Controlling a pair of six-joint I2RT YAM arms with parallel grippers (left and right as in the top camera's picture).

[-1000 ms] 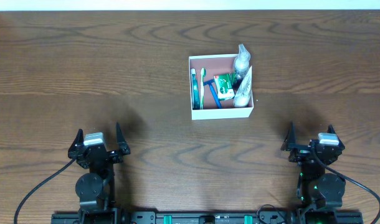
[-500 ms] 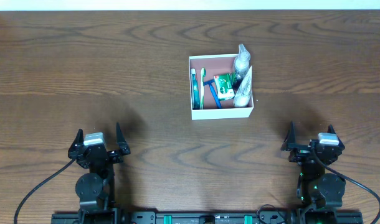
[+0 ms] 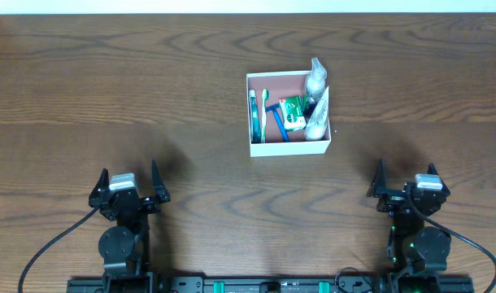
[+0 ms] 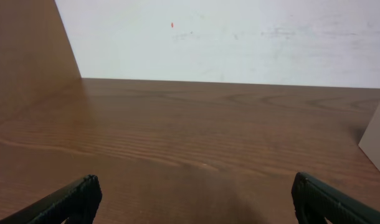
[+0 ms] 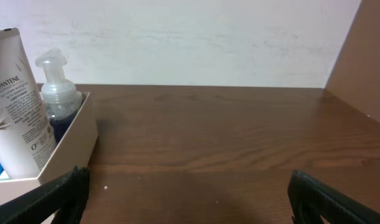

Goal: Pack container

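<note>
The container is a square white box with a pink inside, at the table's middle back. In it lie a green toothbrush, a blue razor, a green packet, a white tube and a pump bottle. The right wrist view shows its wall, the tube and the bottle at the left. The left wrist view shows only its corner. My left gripper and right gripper are open and empty near the front edge, far from the container.
The brown wooden table runs to a white wall at the back. Black cables trail from both grippers at the front edge.
</note>
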